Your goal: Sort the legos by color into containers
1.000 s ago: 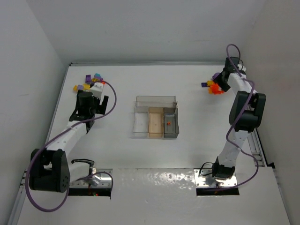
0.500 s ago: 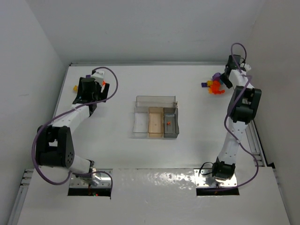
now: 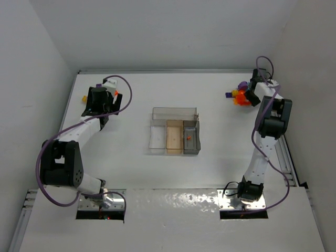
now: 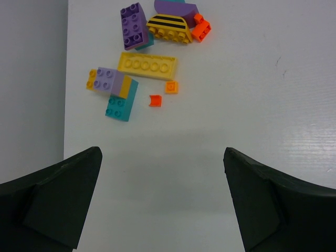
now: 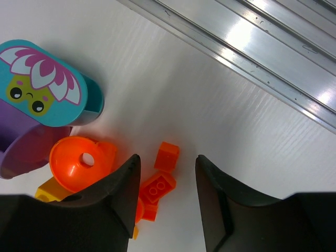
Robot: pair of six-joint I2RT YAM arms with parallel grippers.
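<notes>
In the left wrist view my left gripper [image 4: 161, 157] is open and empty above bare table. A pile of legos lies beyond it: a yellow long brick [image 4: 147, 65], a purple brick [image 4: 133, 24], a teal brick [image 4: 122, 102] and a tiny orange piece [image 4: 155, 100]. In the top view the left gripper [image 3: 100, 102] hides most of that pile. My right gripper [image 5: 167, 167] is open, its fingers either side of a small orange cube [image 5: 168, 155] and an orange two-stud brick [image 5: 156, 188]. The clear tray [image 3: 175, 111] sits mid-table with one orange piece [image 3: 187, 137] in its grey compartment.
By the right gripper lie an orange funnel piece [image 5: 79, 160], a teal flower-printed piece [image 5: 44, 84] and a purple piece [image 5: 21, 149]. An aluminium rail [image 5: 252, 37] runs along the table's right edge. The left pile lies close to the left wall [image 4: 31, 79].
The left arm has barely moved and still covers most of its pile. The right gripper has shifted slightly at the orange pile. Little moved in the last half second.
</notes>
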